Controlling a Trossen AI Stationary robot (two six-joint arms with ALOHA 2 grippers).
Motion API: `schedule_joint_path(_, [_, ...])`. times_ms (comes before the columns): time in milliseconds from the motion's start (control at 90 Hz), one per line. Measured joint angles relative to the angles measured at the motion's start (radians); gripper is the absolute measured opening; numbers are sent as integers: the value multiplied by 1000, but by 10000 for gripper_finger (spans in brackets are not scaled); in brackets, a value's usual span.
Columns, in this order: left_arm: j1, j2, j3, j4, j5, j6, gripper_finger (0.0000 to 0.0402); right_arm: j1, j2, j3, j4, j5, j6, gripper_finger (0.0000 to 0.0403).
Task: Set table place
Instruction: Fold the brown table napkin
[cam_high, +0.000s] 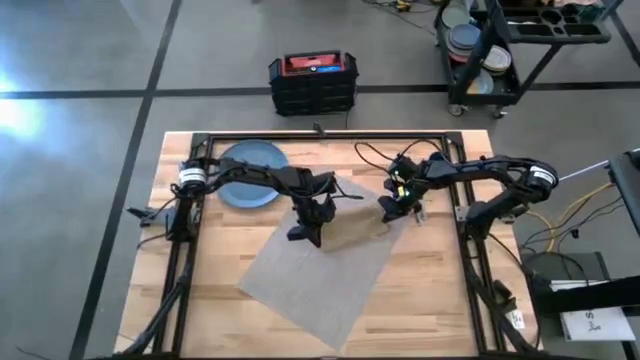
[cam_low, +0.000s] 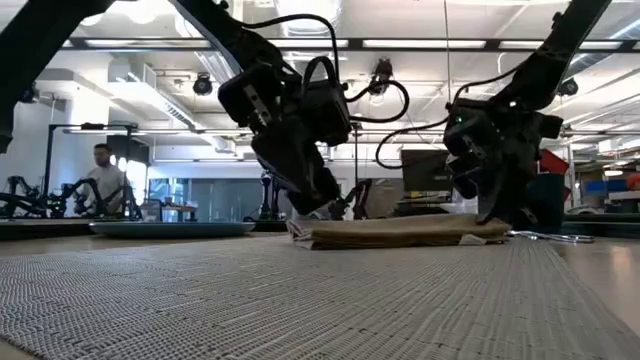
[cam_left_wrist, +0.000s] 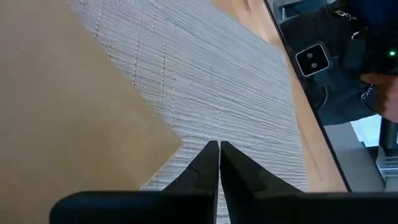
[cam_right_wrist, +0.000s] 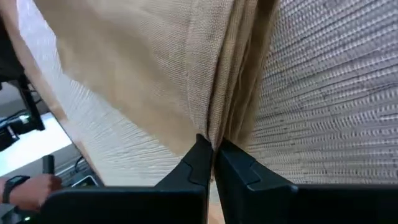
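A grey woven placemat (cam_high: 315, 262) lies askew on the middle of the wooden table. A tan folded napkin (cam_high: 356, 232) rests flat on its far right part. My right gripper (cam_right_wrist: 214, 144) is shut on the napkin's right end. My left gripper (cam_left_wrist: 219, 147) is shut with nothing between its fingers, just beside the napkin's left corner (cam_left_wrist: 177, 142); I cannot tell whether it touches the placemat (cam_left_wrist: 236, 81). The blue plate (cam_high: 250, 175) sits on the table at the far left, partly under the left arm. Silver cutlery (cam_low: 550, 237) lies right of the napkin. The cup is partly hidden behind my right gripper. My right gripper pinches the napkin's folded right edge (cam_right_wrist: 225, 127) between its two fingers, with several layers showing there. The fingers slant down from above and from the table's right. The napkin (cam_low: 400, 230) lies flat on the placemat, only this end in the hold.
A black cart with stacked dishes (cam_high: 490, 50) and a black-and-red case (cam_high: 312, 82) stand on the floor beyond the far edge. A person (cam_low: 100, 170) is in the room behind. The placemat's near half (cam_low: 300, 300) is bare.
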Motion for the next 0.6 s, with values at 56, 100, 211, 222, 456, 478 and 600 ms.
schedule_joint_path(56, [1, 0, -1, -3, -20, -7, 0, 0, -5, 1, -1, 8, -1, 2])
schedule_joint_path(100, [2, 0, -3, -3, -26, -10, 0, 0, -13, 3, -1, 9, -8, 6])
schedule_joint_path(211, [5, 0, -6, -17, -29, -12, 0, 0, -29, 5, -6, 10, -26, 23])
schedule_joint_path(222, [5, 0, -6, -20, -29, -12, 0, 0, -31, 5, -8, 10, -27, 26])
schedule_joint_path(456, [5, 0, -6, -56, -32, -3, 0, 3, -39, 5, -44, 15, -37, 93])
schedule_joint_path(478, [5, 0, -6, -61, -32, -1, 0, 3, -40, 5, -49, 15, -38, 100])
schedule_joint_path(600, [5, -2, -6, -92, -32, 11, 0, 10, -47, 5, -94, 15, -53, 137])
